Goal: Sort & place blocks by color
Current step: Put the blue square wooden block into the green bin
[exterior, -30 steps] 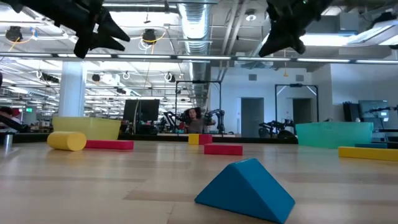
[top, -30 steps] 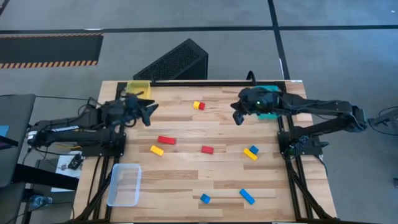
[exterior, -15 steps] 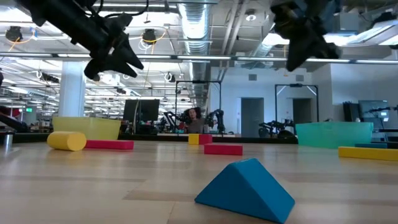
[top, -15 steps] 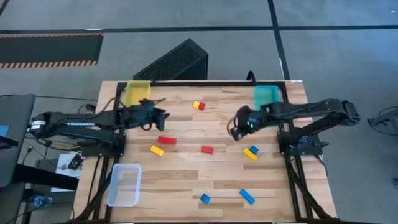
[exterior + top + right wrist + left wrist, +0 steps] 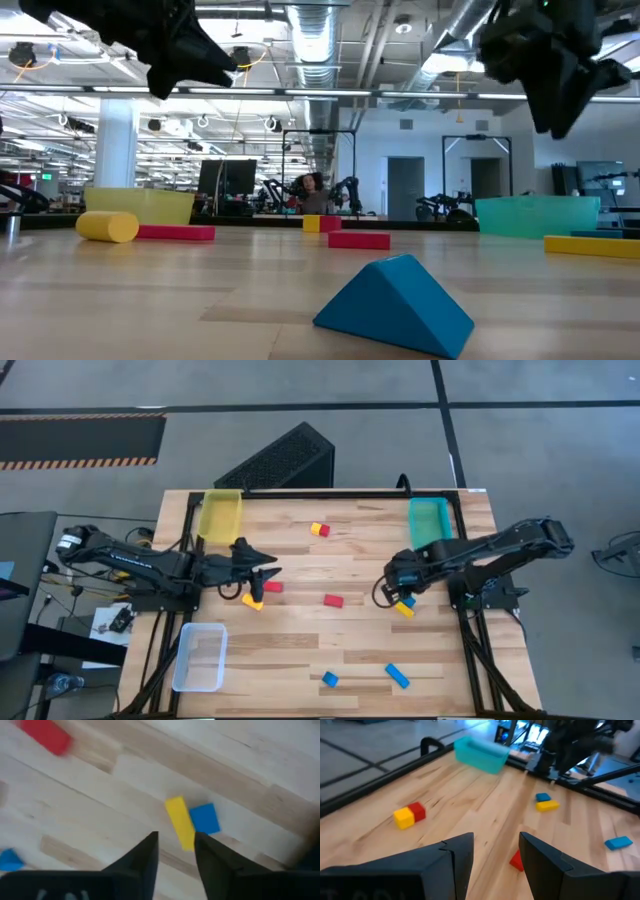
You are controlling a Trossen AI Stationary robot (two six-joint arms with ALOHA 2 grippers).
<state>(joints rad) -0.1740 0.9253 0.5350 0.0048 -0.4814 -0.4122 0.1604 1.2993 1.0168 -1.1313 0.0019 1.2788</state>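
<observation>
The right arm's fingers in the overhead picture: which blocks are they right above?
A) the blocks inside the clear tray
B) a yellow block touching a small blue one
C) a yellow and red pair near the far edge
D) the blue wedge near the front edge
B: the right gripper hangs over the yellow block lying against the small blue block, and its wrist view shows that pair just past its open fingers.

The left arm reaches in well above the table from the left side, stretched out flat toward the middle. Its left pincer [image 5: 262, 575] has its two fingers [image 5: 462, 857] spread apart. The right arm bends in from the right side. Its right pincer [image 5: 385, 592] points down, with its fingers [image 5: 145, 857] a little apart.
</observation>
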